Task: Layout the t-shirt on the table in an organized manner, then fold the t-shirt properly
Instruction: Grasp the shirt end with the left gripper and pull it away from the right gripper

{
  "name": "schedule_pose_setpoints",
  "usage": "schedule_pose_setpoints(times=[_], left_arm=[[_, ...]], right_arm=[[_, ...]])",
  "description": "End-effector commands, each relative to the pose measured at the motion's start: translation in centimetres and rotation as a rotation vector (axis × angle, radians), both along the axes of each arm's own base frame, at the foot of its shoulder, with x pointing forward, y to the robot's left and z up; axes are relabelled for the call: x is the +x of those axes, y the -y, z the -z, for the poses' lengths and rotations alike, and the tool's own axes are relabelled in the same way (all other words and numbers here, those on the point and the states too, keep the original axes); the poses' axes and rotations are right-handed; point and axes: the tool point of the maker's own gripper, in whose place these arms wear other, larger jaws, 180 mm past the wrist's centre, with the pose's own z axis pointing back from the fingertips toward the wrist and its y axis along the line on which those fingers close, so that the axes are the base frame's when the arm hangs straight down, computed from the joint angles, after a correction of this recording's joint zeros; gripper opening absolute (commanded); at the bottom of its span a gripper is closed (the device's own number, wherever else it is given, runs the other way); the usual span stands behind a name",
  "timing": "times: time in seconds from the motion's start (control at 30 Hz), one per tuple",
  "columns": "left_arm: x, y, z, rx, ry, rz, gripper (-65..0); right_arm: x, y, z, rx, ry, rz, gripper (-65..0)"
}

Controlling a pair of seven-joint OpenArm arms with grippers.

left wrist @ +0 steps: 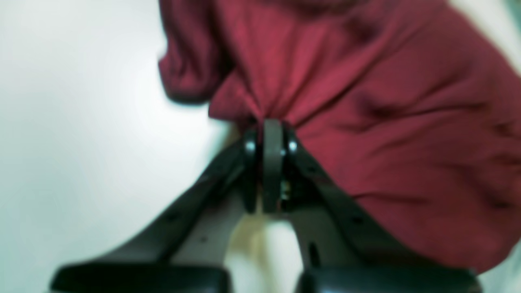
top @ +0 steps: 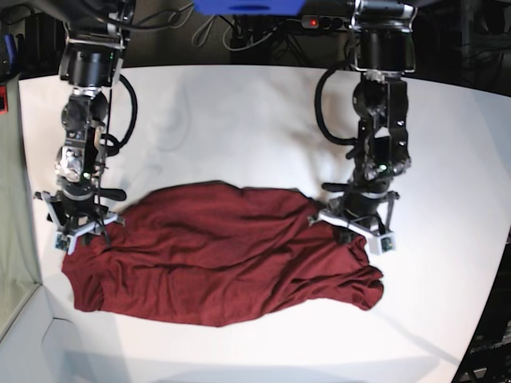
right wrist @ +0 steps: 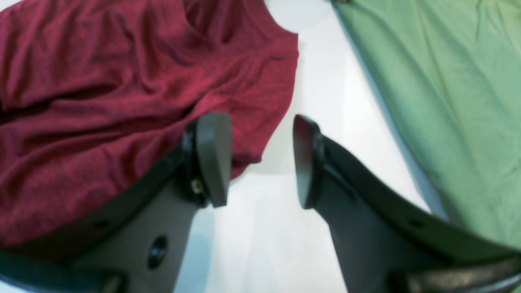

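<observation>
The maroon t-shirt (top: 223,255) lies wrinkled and spread sideways on the white table (top: 239,112). In the base view my left gripper (top: 353,227) stands at the shirt's right upper edge. The left wrist view shows that gripper (left wrist: 272,127) shut, with t-shirt (left wrist: 366,101) fabric bunched into its closed tips. My right gripper (top: 80,231) is low at the shirt's left upper corner. In the right wrist view this gripper (right wrist: 258,138) is open, and the t-shirt (right wrist: 122,101) edge lies under one of its fingers (right wrist: 213,154) and reaches partway into the gap.
A pale green cloth (right wrist: 447,101) lies beside the right gripper, separated from the shirt by a strip of bare table (right wrist: 325,81). It shows as a greyish band (top: 12,239) at the base view's left edge. Cables and equipment (top: 263,24) sit behind the table.
</observation>
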Motion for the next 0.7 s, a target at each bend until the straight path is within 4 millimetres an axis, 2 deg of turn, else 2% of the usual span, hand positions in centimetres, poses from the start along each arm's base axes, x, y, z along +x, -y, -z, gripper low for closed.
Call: schedule_pose_setpoints(times=[0.0, 0.2, 0.43, 0.53, 0.67], left_arm=[[0.9, -0.1, -3.2, 0.003, 0.101, -0.006, -64.9], [-2.1, -0.1, -8.5, 0.020, 0.241, -0.001, -64.9], [-6.4, 0.0, -12.5, 0.038, 0.335, 0.009, -64.9], [-7.3, 0.0, -12.4, 0.039, 0.329, 0.008, -64.9], [-7.4, -0.4, -11.9, 0.052, 0.311, 0.006, -64.7]], right_arm=[[1.0, 0.5, -2.1, -0.023, 0.065, 0.003, -39.1], [1.1, 0.5, -2.2, -0.023, 0.066, 0.003, -39.1], [1.6, 0.5, -2.7, -0.021, 0.076, 0.004, -39.1], [1.7, 0.5, -2.7, -0.021, 0.077, 0.004, -39.1], [1.7, -0.4, -2.5, -0.003, 0.079, 0.001, -39.1]])
